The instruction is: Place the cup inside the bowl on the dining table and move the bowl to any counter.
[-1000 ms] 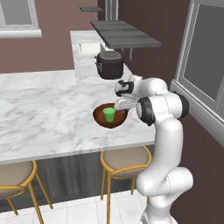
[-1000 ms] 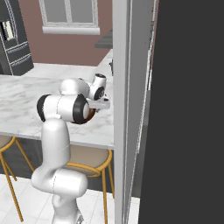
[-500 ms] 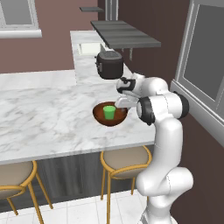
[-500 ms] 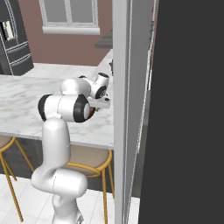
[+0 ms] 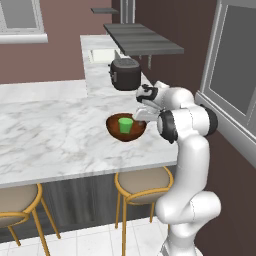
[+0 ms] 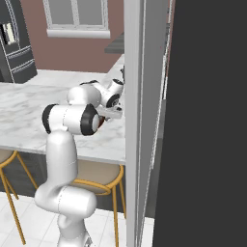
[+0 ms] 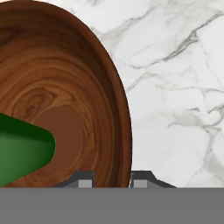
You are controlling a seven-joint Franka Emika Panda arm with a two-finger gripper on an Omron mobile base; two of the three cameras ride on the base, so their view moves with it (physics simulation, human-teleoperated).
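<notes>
Pincer (image 7: 113,178) pinches the wooden bowl's (image 5: 119,133) rim at its 3 o'clock side, green cup (image 5: 125,124) already inside, both lifted off the marble worktop (image 5: 55,130), so next I'd carry it counterward.

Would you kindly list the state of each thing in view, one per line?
Cup: upright inside the bowl.
Bowl: lifted just above the dining table, near its edge, cup in it.
Gripper: shut on the bowl's rim, one finger inside, one outside.
Stools: tucked under the table.
</notes>
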